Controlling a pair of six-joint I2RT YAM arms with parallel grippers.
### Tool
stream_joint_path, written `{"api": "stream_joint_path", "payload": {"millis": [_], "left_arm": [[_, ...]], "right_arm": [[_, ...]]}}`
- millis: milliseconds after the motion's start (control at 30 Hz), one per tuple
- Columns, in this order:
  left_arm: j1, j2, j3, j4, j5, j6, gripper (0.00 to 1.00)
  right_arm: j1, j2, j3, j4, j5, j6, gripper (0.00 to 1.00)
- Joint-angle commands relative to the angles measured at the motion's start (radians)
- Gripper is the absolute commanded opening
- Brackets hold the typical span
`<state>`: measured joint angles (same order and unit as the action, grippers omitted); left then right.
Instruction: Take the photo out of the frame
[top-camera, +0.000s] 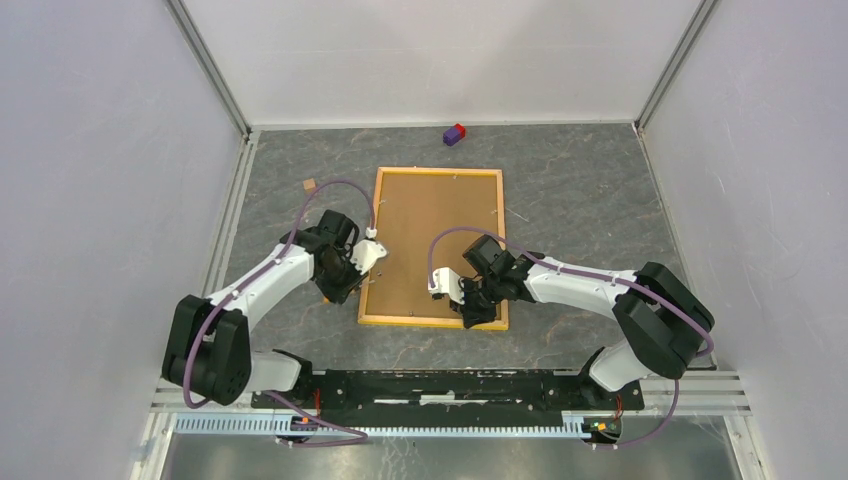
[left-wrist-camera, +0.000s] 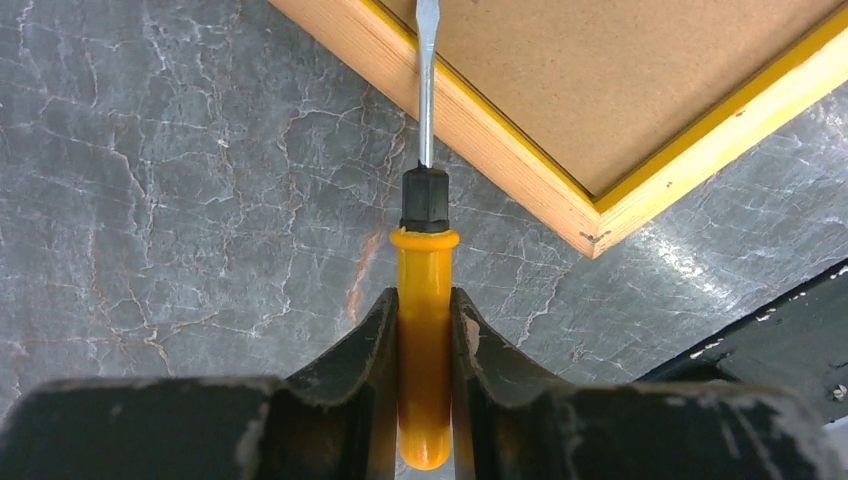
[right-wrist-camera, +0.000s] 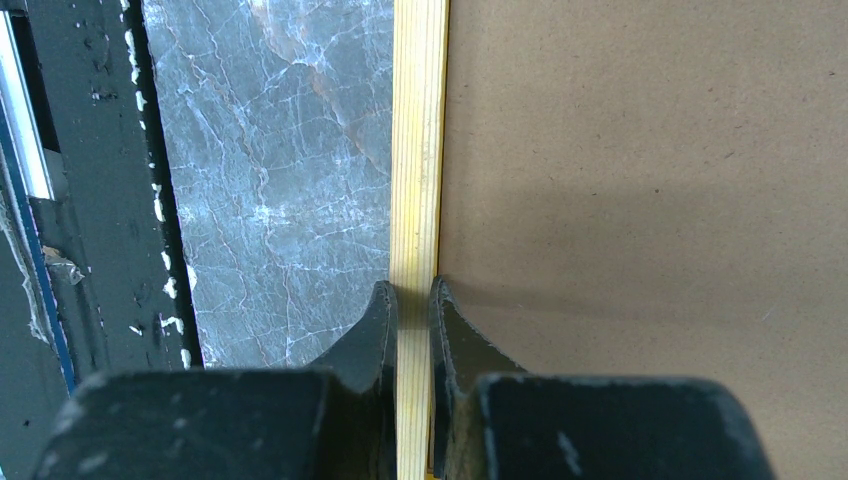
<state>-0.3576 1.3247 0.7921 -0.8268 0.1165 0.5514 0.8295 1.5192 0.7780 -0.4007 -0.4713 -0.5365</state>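
Overhead view of two robot arms working on a frame (top-camera: 437, 171) that lies back-up in the middle of a grey marbled counter (top-camera: 580, 190). Nearest, at about 5 o'clock on the frame, the right tool (right-wrist-camera: 412, 295) is closed on the near wooden rail, one finger either side, apparently to pin the frame so it cannot slide. At about 8 o'clock the left tool (left-wrist-camera: 424, 300) is closed on the orange handle of a screwdriver (left-wrist-camera: 425, 265). Its shaft reaches over the left rail to the seam where the brown backing board (top-camera: 440, 240) meets the yellow border, likely to lever up a clip or the board; the tip is cut off from view. The photo cannot be seen; it is presumably under the board. Farther off, a small purple and red block (top-camera: 455, 134) sits at 12 o'clock, well apart.
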Motion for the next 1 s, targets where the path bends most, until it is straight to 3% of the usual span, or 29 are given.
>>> {"api": "stream_joint_path", "payload": {"millis": [0, 367, 967], "left_arm": [[-0.015, 0.009, 0.041, 0.011, -0.032, -0.077, 0.02], [-0.067, 0.063, 0.044, 0.066, -0.062, -0.125, 0.02], [-0.072, 0.064, 0.064, 0.022, -0.077, -0.137, 0.02]], "right_arm": [[0.026, 0.07, -0.036, 0.046, 0.032, -0.021, 0.0], [0.026, 0.064, -0.036, 0.045, 0.032, -0.023, 0.0], [0.027, 0.065, -0.036, 0.041, 0.032, -0.028, 0.0]]}}
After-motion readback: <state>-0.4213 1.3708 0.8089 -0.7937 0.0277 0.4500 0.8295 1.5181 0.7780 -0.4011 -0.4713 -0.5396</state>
